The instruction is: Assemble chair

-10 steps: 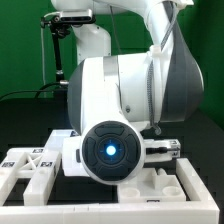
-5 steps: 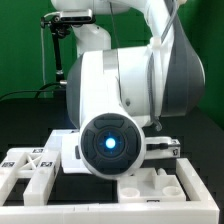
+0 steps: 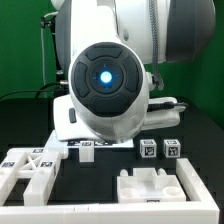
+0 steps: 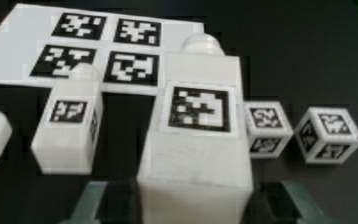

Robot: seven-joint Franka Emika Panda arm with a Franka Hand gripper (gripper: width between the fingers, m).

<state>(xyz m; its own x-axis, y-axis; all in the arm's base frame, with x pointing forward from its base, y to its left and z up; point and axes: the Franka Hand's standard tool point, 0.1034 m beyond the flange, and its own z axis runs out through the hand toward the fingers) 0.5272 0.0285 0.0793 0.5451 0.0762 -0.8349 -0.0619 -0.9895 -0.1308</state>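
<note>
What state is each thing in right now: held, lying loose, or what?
pincer: closed on the big block.
big block: gripped, tag facing the wrist camera.
small post: loose on the table.
two cubes: loose, side by side.
marker board: flat on the table.

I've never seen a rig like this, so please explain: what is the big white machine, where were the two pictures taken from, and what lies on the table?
The big white machine is a robot arm assembling a chair. One picture comes from a camera off the arm; the other looks down from its wrist. On the black table lie small white plastic chair pieces with square tags, and a flat white marker board. The gripper appears to clamp a long white plastic block between its two dark fingers.
</note>
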